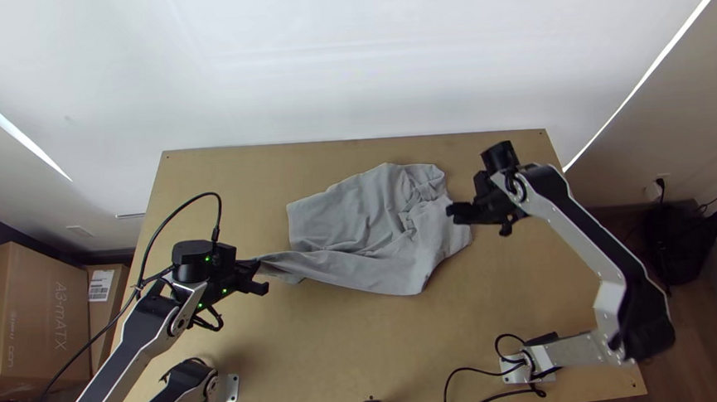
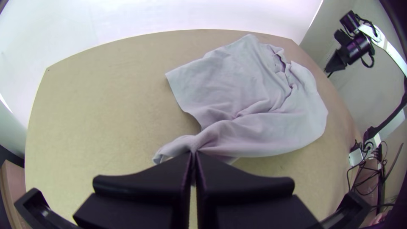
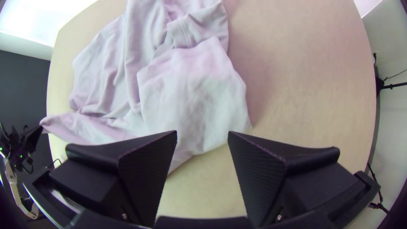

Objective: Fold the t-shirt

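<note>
- The t-shirt [image 1: 351, 218], plain grey, lies across the middle of the table [image 1: 497, 300], partly spread and rumpled, with wrinkles running through it.
- Its far left portion lies fairly flat and ends in a straight edge with a squared corner; toward the right the cloth is bunched, with small folds and an overlapping layer.
- Along its near side, the fabric is drawn out leftward into a narrow, gathered strip.
- The left gripper [image 1: 261, 275] is at the end of that strip, on the left side of the table; its fingers [image 2: 144, 180] are clamped together on the t-shirt, a bit of cloth poking out past the pinch.
- The right gripper [image 1: 451, 213] is by the t-shirt's right edge, above the table; its fingers [image 3: 148, 169] are parted, with nothing gripped between them.
- Two cardboard boxes stand beside the table's left side, a big one [image 1: 30, 325] and a smaller one [image 1: 101, 304] with a white label.
- Black cables [image 1: 468, 369] loop near the right arm's base, at the table's near edge.
</note>
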